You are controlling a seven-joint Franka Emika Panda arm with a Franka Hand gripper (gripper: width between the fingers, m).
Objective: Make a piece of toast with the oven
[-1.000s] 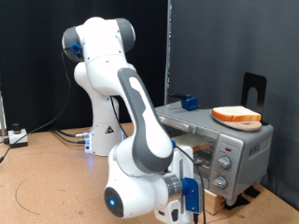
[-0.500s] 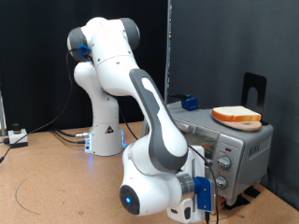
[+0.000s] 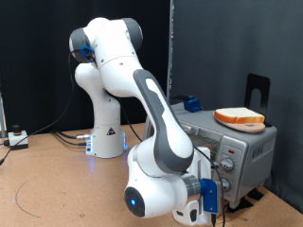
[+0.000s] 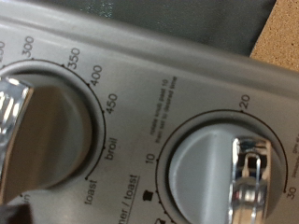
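Hovering my gripper (image 3: pixel 220 185) close at the toaster oven's (image 3: pixel 248 151) knob panel.
Toast slice (image 3: pixel 239 116) rests on top; I can't tell the finger spacing.

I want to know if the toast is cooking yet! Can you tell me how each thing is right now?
Toast: lying flat on top of the oven, not inside.
Oven: door side hidden by the arm, so open or shut is unclear.
Knobs: the wrist view shows two close up, temperature and timer.
Gripper: right at the oven's knob panel; grip unclear.
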